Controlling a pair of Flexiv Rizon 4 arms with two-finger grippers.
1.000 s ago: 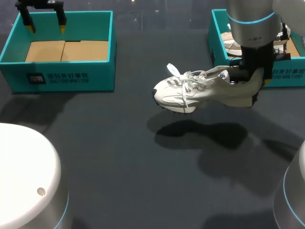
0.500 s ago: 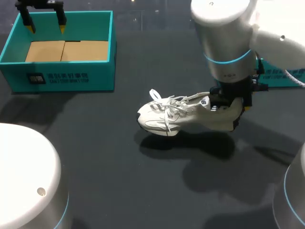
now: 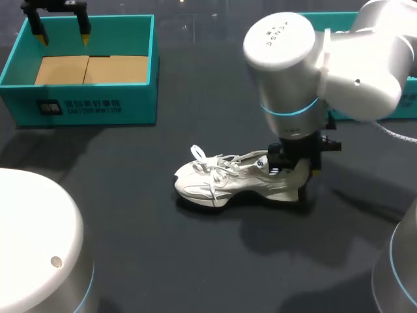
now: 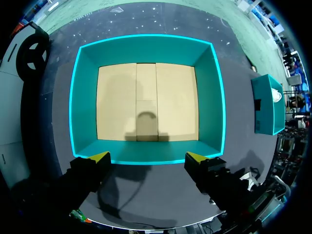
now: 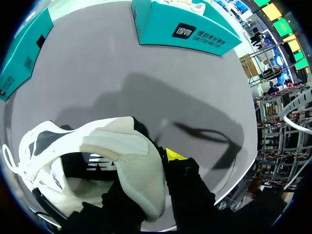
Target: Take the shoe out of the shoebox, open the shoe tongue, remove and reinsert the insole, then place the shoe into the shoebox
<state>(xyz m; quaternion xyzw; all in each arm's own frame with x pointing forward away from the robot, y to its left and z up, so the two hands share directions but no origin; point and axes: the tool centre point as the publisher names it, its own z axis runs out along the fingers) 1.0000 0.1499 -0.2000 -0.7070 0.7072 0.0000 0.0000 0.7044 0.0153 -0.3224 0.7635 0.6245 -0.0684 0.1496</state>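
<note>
At table [image 3: 150, 261] centre: white shoe [image 3: 228, 186], sole down, toe toward left side. Right gripper [image 3: 296, 171] clenched on heel collar, one finger inside. Left gripper [image 3: 63, 36] spread, empty, above shoebox [image 3: 78, 107]. Judged light; soft upper, stiffer heel, loose laces. Best hold: heel collar.

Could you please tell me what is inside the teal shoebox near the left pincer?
The shoebox holds only its bare tan cardboard floor, crossed by a shadow. The left wrist view shows the whole floor; nothing is hidden.
</note>
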